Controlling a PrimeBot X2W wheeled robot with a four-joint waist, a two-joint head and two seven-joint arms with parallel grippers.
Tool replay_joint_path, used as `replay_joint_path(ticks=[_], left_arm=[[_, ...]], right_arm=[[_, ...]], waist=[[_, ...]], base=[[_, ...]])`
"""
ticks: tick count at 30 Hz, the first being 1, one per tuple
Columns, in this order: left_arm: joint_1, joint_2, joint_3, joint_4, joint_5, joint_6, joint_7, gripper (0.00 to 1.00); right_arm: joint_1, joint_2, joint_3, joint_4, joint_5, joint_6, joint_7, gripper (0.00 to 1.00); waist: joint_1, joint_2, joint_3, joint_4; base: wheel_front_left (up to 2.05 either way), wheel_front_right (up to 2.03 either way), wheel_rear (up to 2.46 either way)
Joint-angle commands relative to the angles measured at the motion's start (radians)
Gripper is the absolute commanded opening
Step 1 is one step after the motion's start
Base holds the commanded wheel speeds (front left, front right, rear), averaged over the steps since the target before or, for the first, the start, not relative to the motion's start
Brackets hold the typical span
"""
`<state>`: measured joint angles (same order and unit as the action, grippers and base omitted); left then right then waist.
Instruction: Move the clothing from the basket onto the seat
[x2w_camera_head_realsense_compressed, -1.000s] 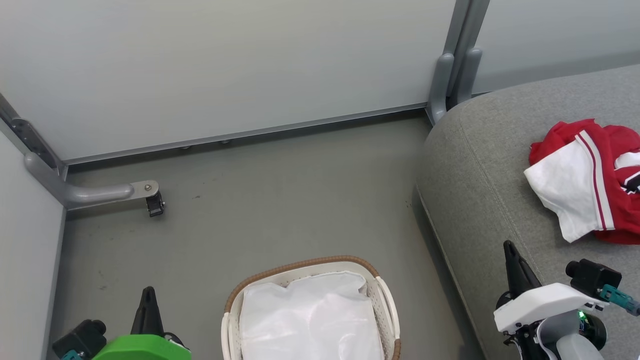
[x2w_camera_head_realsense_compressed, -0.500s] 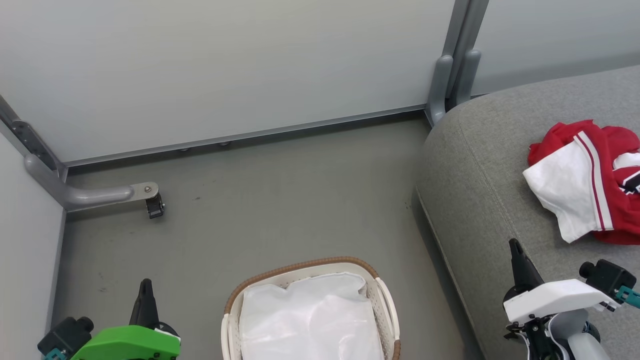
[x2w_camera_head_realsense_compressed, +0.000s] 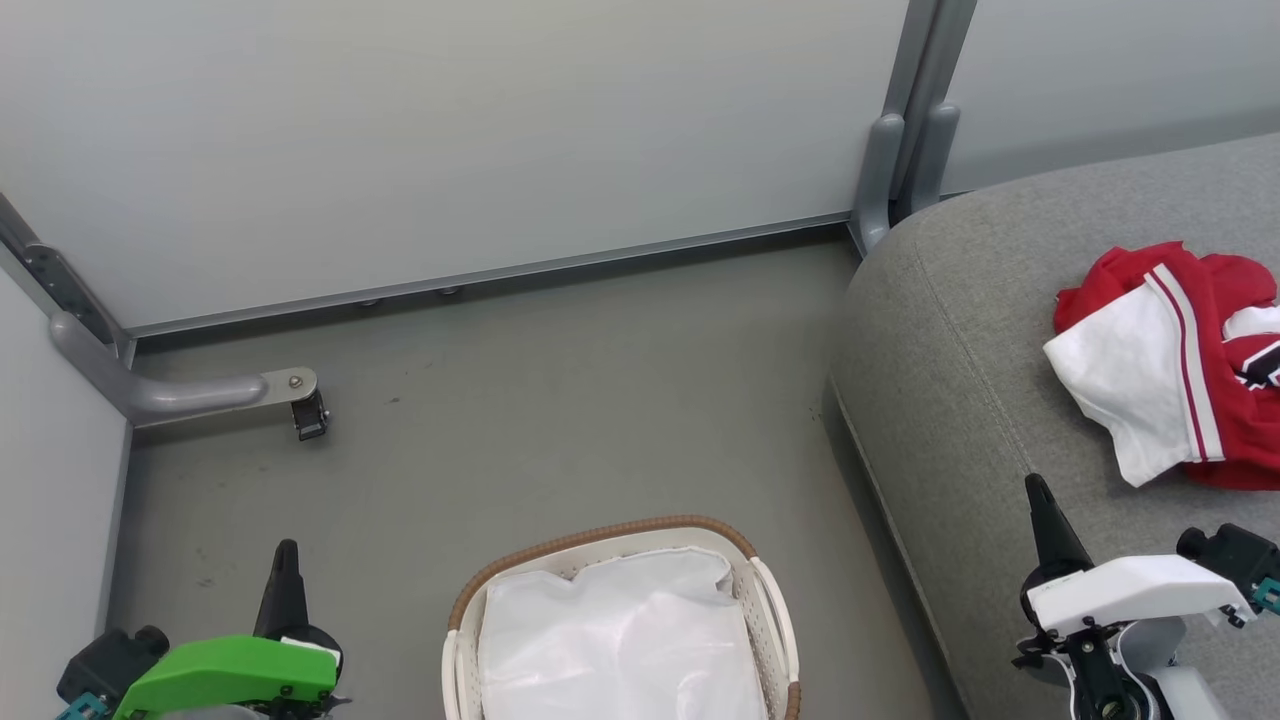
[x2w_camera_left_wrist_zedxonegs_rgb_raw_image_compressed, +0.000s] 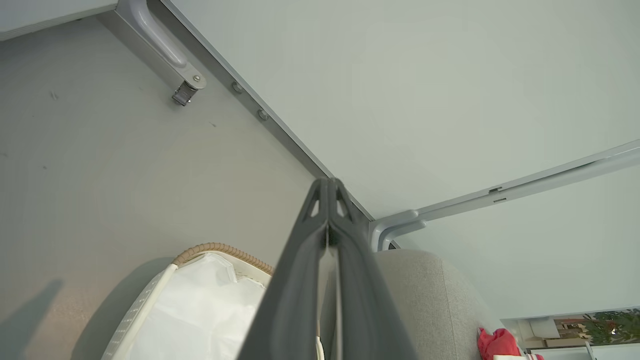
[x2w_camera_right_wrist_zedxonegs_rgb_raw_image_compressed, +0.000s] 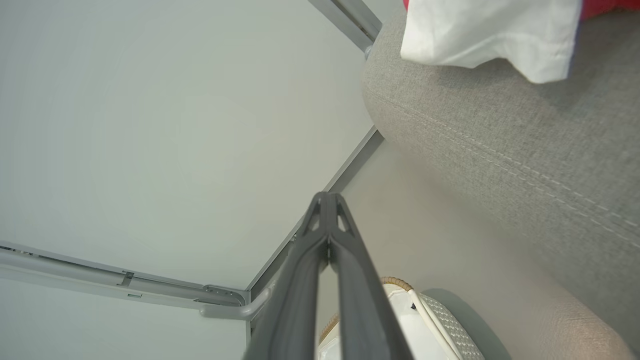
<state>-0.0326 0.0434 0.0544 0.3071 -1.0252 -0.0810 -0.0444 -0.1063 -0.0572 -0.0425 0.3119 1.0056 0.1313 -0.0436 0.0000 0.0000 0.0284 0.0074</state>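
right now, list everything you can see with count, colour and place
clothing: one heap, red with a white panel and stripes, on the seat at the right; the number of garments is unclear
seat: one, light grey woven fabric, right side
basket: one, cream-white with a brown rim, on the floor at bottom centre
liner sheet: one, white, inside the basket
metal foot: one, grey, on the floor at the left
wall panels: pale grey, grey-framed, behind and at the left
floor: grey
left gripper: one, dark fingers, green cover, lower left, shut
right gripper: one, dark fingers, white cover, lower right over the seat, shut
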Motion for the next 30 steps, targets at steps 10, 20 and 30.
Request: replay_joint_path(ticks=[10,20,30], left_arm=[[-0.037,0.007,0.015,-0.022,-0.123,-0.016,0.032,0.00],[-0.047,0.008,0.024,-0.031,-0.217,-0.023,0.057,0.00],[-0.056,0.008,0.033,-0.038,-0.302,-0.030,0.081,0.00]], right_arm=[[-0.006,-0.002,-0.018,-0.024,0.125,0.000,0.033,0.00],[-0.005,0.000,-0.029,-0.034,0.222,-0.001,0.058,0.00],[-0.005,0.001,-0.039,-0.042,0.311,-0.001,0.081,0.00]], waist=[[0.0000,0.0000,-0.004,-0.001],[0.0000,0.0000,-0.007,-0.002],[0.0000,0.0000,-0.011,-0.003]], base=[[0.00,0.00,0.00],[0.00,0.00,0.00],[0.00,0.00,0.00]])
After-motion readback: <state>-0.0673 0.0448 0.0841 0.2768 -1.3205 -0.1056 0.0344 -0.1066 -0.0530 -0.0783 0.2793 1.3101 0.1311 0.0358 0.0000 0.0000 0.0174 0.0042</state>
